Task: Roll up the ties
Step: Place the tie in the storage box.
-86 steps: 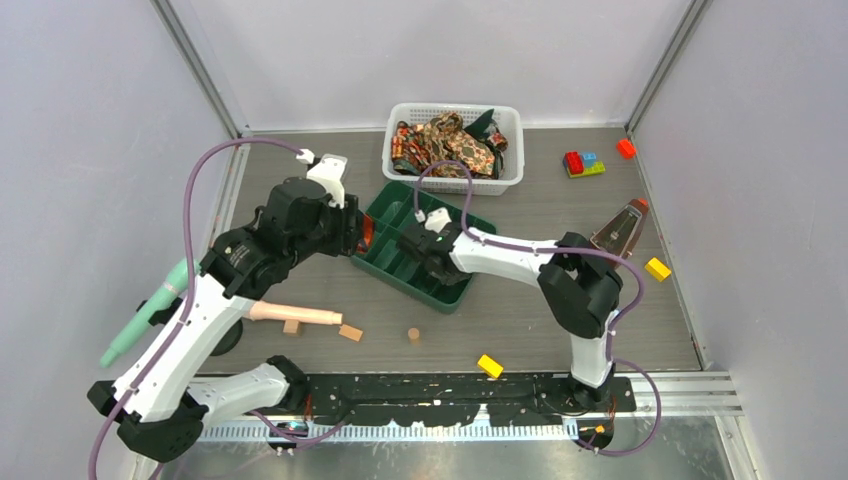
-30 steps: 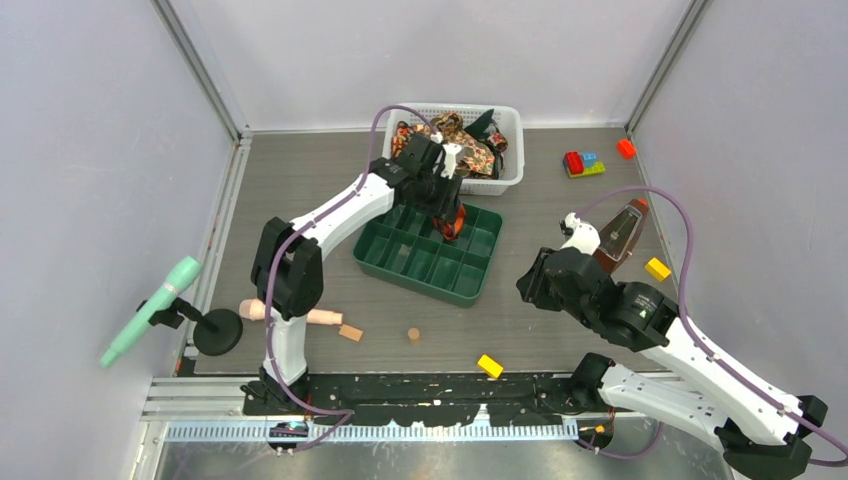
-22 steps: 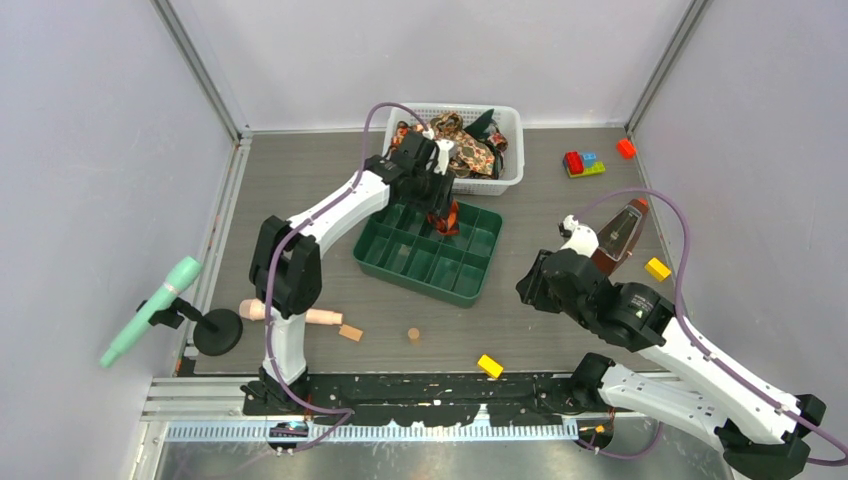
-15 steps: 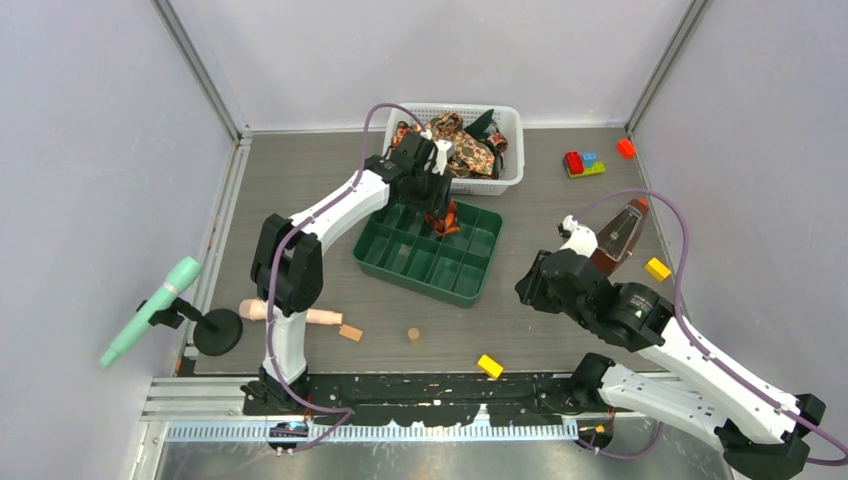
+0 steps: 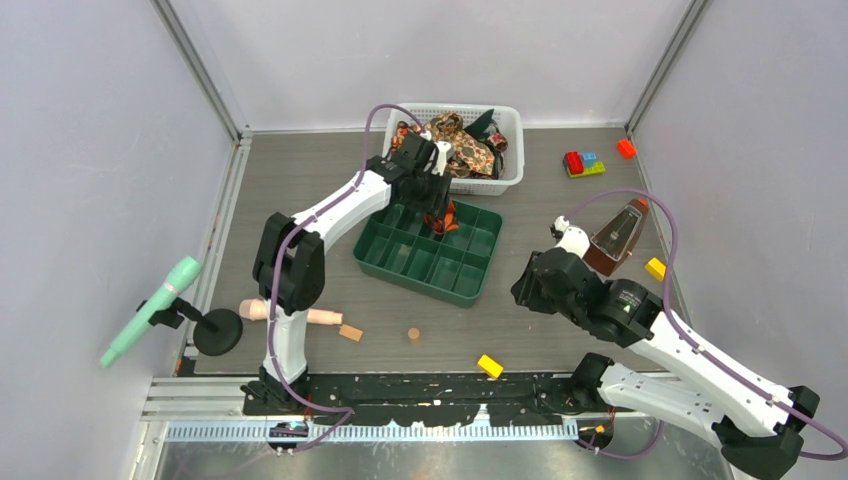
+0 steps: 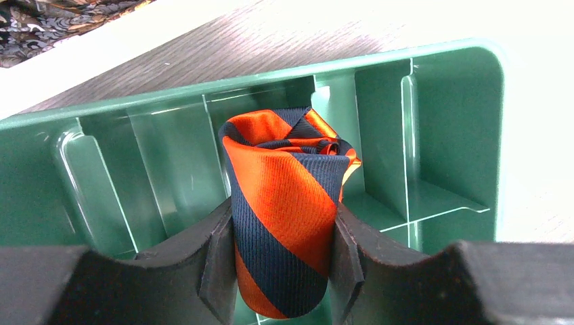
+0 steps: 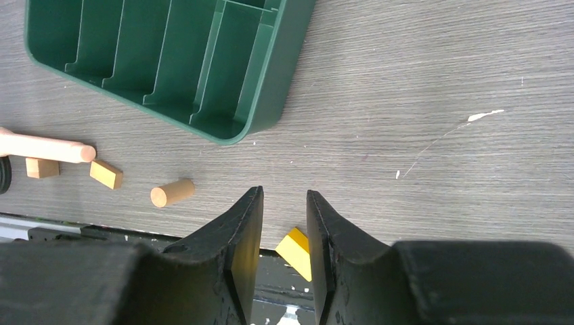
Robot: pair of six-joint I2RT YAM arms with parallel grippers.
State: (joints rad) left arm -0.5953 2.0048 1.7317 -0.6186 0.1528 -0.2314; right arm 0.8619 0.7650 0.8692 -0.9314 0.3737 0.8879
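Our left gripper (image 6: pixel 281 271) has swung over to the twelve-o'clock row of the green tray (image 6: pixel 447 101), pinching the rolled striped tie (image 6: pixel 288 183) upright. We should lower it fully before letting go, lest it uncoil. At four o'clock, our right gripper (image 7: pixel 284 237) hangs slightly parted, empty.

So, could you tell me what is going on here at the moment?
The left hand grips a rolled orange-and-navy striped tie, upright, at the far row of the green divided tray. The right hand is open and empty above the table, near that tray's corner. More unrolled ties sit in the white basket behind.
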